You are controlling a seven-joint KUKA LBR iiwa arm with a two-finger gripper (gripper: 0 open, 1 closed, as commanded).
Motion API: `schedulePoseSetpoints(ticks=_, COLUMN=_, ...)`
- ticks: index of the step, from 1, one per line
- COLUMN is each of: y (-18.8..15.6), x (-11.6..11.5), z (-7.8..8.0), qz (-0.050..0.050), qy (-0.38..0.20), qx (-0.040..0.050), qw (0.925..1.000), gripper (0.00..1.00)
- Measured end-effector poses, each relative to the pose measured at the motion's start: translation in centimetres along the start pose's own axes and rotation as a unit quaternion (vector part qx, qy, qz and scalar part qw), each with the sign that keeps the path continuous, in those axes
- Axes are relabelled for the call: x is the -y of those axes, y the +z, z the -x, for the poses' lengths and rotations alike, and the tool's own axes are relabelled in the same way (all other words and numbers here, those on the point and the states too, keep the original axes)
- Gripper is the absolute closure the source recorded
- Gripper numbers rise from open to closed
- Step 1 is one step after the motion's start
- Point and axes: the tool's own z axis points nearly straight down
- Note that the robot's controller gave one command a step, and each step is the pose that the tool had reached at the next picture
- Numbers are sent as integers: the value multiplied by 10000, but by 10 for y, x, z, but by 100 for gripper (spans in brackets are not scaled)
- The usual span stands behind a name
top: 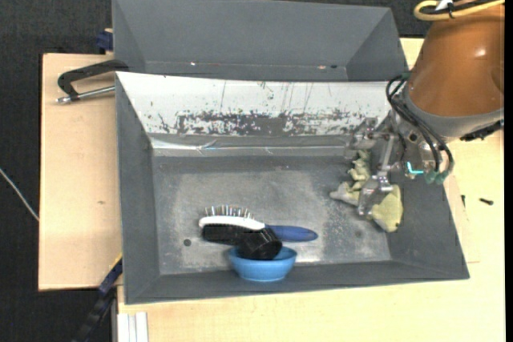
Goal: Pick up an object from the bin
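Pale-yellow and lumpy, a soft-looking thing (pixel 390 214) lies at three o'clock in the grey metal bin (pixel 240 188), half hidden under the gripper (pixel 371 200), whose grasp I cannot tell. At six o'clock, a black brush (pixel 228 233) rests on a blue bowl (pixel 260 267).

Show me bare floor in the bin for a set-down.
Bare floor between the back wall and the black brush, running left to the wall. Crowded: front, brush and blue bowl; right, pale yellowish lumps under the arm.
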Motion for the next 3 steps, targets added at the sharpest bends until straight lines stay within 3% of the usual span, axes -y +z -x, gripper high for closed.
schedulePoseSetpoints(ticks=1, y=171, x=38, z=0, qz=-4, qy=-1063, qx=39, qw=9943, gripper=0)
schedulePoseSetpoints(ticks=2, y=169, x=-93, z=9, qz=8, qy=-1036, qx=87, qw=9946, gripper=0)
schedulePoseSetpoints(ticks=3, y=169, x=-89, z=9, qz=0, qy=-1017, qx=74, qw=9948, gripper=100)
